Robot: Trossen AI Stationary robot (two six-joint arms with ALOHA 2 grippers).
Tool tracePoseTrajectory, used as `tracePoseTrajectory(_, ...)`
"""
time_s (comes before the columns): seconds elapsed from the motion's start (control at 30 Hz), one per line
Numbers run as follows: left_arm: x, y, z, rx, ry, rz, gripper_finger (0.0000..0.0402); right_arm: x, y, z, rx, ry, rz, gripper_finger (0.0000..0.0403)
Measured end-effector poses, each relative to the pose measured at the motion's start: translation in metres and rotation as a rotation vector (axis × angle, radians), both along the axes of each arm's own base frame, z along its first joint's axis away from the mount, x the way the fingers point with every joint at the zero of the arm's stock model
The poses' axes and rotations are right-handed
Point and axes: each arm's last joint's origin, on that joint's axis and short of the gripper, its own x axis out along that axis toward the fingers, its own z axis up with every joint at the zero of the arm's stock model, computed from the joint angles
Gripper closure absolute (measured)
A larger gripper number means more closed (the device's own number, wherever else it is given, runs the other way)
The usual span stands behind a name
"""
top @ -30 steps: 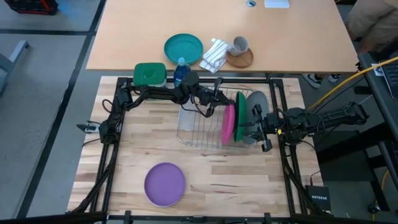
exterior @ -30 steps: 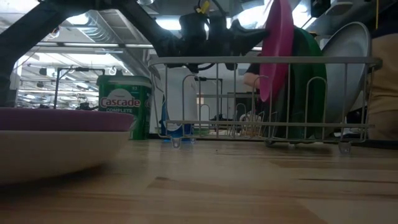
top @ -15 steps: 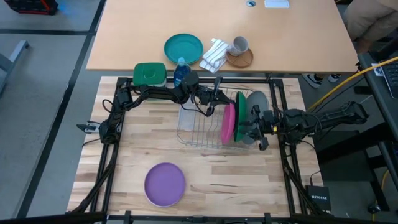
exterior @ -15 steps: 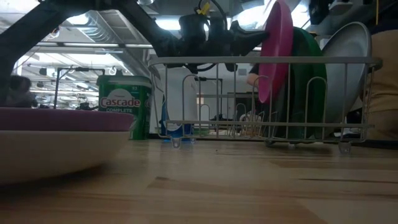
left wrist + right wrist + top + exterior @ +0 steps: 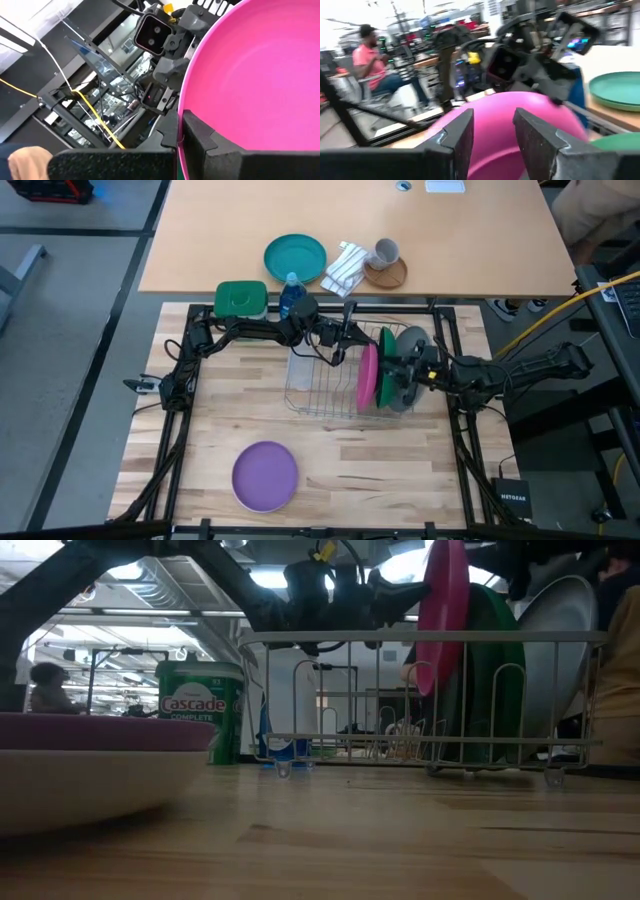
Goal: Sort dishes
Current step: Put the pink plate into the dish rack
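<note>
A purple plate (image 5: 265, 476) lies flat on the near part of the wooden counter (image 5: 400, 460), apart from the rest and not yet racked. The left arm reaches across from the far left, its left pincer (image 5: 352, 343) clenched on the rim of the magenta-pink plate (image 5: 367, 378), apparently steadying it upright in the wire dish rack (image 5: 320, 385). Just beside it stand the green plate (image 5: 386, 375) and the grey plate (image 5: 408, 370), each on edge. The right arm stretches in level from the right, its right pincer (image 5: 405, 375) released, fingers apart above the standing plates.
</note>
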Motion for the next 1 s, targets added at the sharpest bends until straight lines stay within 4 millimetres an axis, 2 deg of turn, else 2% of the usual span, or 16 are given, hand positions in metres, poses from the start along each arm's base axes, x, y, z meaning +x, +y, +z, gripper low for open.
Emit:
tracePoseTrajectory(0.53,0.0,0.0,-0.002,0.014,0.013,-0.001,0.0401,0.015,0.001,-0.013,-0.018,0.088,-0.073,0.0256)
tracePoseTrajectory(1.0,0.003,0.001,-0.016,-0.039,0.155,0.012,0.0401,0.019,0.002,-0.017,-0.024,0.105,-0.073,0.0256)
